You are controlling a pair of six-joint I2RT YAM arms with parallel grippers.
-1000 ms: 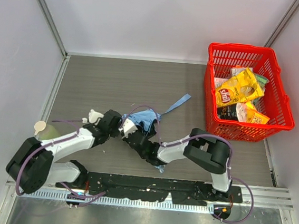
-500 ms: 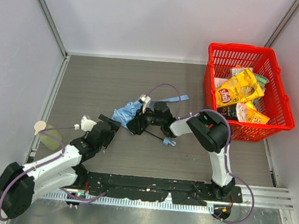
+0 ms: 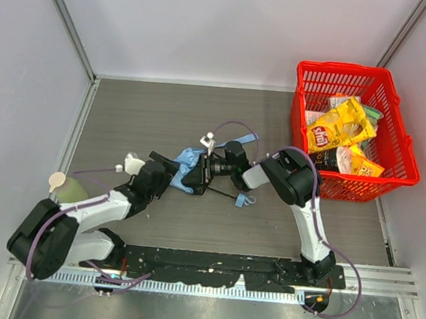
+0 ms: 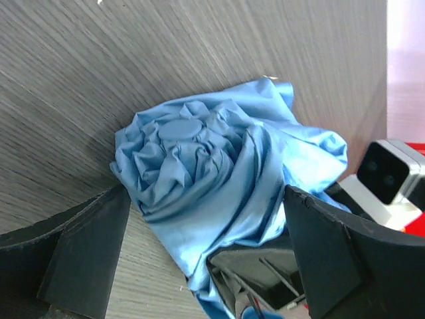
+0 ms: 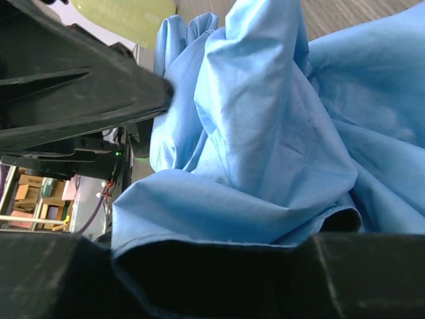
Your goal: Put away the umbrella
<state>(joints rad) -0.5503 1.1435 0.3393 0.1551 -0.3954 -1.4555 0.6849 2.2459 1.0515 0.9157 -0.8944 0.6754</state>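
Starting at the left, I am seeing one pale green rounded container (image 3: 73, 190) sitting well apart from the work and taking no part in it. I am holding the left gripper (image 3: 168, 172) with its jaws spread wide, straddling the bunched crown of the light sky-blue fabric compact umbrella (image 3: 187, 158), which is lying on the grey wood-grain table (image 3: 142, 115) between the two arms. I judge that spread is for gathering the loose canopy. The right gripper (image 3: 198, 176) is clamping part-closed on the umbrella's fabric from the other side, steadying it (the thin black shaft (image 3: 223, 194) and small blue handle (image 3: 244, 201) are trailing out beside that arm). Further right, one red plastic mesh basket (image 3: 341, 67) is holding snack packets, a yellow crisp bag (image 3: 339, 128) uppermost. I am counting one umbrella, two grippers and one basket; the packets are overlapping too much to count.
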